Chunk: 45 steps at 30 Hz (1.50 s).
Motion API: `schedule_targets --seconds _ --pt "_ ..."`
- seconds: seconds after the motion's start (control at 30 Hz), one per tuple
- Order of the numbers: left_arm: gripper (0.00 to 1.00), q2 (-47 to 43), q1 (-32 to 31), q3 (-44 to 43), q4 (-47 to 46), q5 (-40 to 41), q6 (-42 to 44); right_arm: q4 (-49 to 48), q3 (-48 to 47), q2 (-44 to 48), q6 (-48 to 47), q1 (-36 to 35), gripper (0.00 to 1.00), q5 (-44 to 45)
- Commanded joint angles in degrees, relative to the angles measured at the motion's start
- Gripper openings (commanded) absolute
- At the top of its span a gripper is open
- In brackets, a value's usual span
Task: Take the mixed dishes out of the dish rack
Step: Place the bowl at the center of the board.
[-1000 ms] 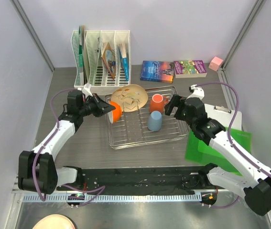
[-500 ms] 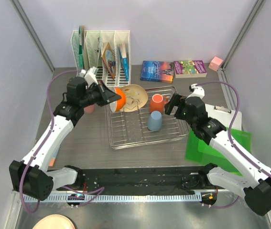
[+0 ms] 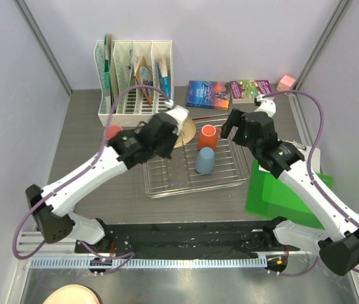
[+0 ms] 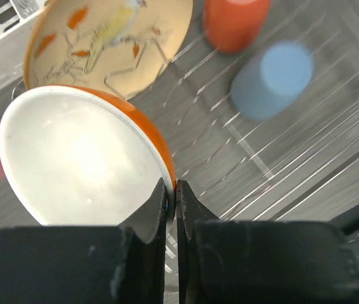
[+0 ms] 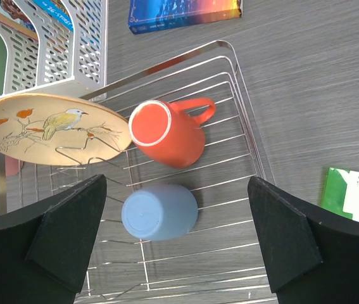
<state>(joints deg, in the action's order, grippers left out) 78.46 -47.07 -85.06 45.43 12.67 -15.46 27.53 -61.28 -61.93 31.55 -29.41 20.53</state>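
Note:
My left gripper is shut on the rim of the small orange bowl and holds it above the back left of the dish rack. In the top view the arm hides the bowl. The beige plate leans in the rack. The orange mug and the grey-blue cup lie in the rack. The pink cup stands on the table left of the rack. My right gripper is open and empty above the cup and mug.
A white slotted file holder stands behind the rack. Two books lie at the back. A green sheet and a clipboard lie to the right. A peach disc is at the bottom edge.
My left arm has swung right with the bowl, which is still over the back left of the rack. The pink cup now shows. My right gripper has moved slightly back.

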Motion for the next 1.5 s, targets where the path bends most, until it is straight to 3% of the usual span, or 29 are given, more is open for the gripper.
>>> schedule_targets --seconds 0.0,0.17,0.37,0.57,0.8,0.93,1.13,1.47 --pt "0.00 0.82 -10.13 2.50 4.06 23.35 13.60 3.41 -4.55 -1.70 -0.61 -0.03 0.99 0.04" --pt "0.00 -1.81 -16.03 5.69 0.45 21.18 18.62 4.02 -7.10 -4.33 -1.14 -0.03 0.98 -5.41" --pt "0.00 -8.83 -17.79 9.20 -3.85 7.73 22.93 4.90 -10.00 -6.18 -2.99 -0.03 0.97 -10.51" --pt "0.00 -8.76 -17.36 6.58 -1.40 17.20 20.04 4.38 -9.04 -6.01 -2.81 -0.03 0.97 -10.08" --pt "0.00 -6.12 0.46 4.63 5.72 18.71 3.88 1.04 -3.95 -3.90 -0.79 -0.04 0.97 -10.95" --pt "0.00 -3.58 15.30 3.49 10.99 21.78 -6.47 0.16 -2.18 -2.58 -0.09 -0.12 0.97 -10.52" --pt "0.00 -0.16 30.42 4.02 10.30 19.77 -12.13 -3.26 1.33 -1.00 1.49 -0.03 0.97 -10.95" --pt "0.00 15.29 42.75 -4.04 9.15 17.13 -21.89 -7.31 5.64 -1.88 2.99 -0.03 0.97 -13.50"
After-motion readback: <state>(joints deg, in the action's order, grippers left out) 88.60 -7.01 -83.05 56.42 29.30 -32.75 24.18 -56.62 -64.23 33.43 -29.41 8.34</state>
